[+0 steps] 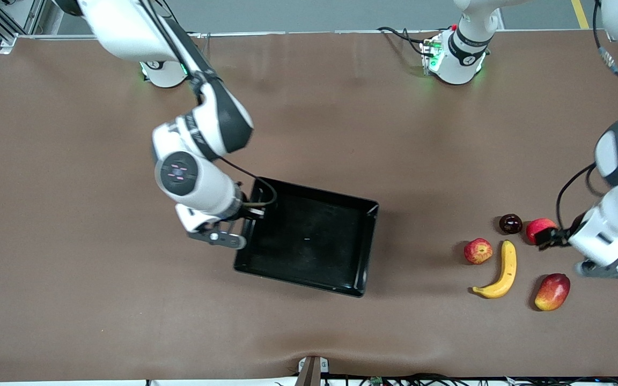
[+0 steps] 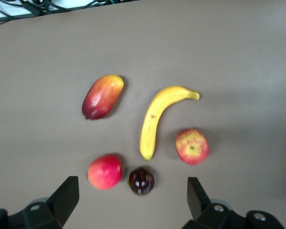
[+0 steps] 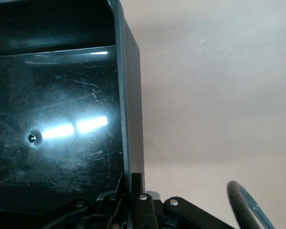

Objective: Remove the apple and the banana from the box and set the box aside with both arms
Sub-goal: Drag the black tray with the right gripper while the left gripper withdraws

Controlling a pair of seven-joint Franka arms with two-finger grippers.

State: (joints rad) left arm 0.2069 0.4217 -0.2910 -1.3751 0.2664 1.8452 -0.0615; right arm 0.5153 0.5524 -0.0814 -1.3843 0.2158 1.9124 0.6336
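Observation:
The black box (image 1: pixel 309 238) lies mid-table, and its glossy inside shows in the right wrist view (image 3: pixel 62 129). My right gripper (image 1: pixel 252 210) is shut on the box's wall at the right arm's end (image 3: pixel 132 183). The yellow banana (image 1: pixel 503 271) and the streaked red apple (image 1: pixel 478 250) lie toward the left arm's end. Both show in the left wrist view, the banana (image 2: pixel 157 119) beside the apple (image 2: pixel 192 146). My left gripper (image 1: pixel 549 237) is open and empty (image 2: pixel 132 198), high above a plain red round fruit (image 1: pixel 538 229).
A dark glossy round fruit (image 1: pixel 510 223) lies next to the plain red fruit (image 2: pixel 105 171). A red-yellow mango (image 1: pixel 552 291) lies nearer the front camera than the banana. The brown table (image 1: pixel 100 300) is bare around the box.

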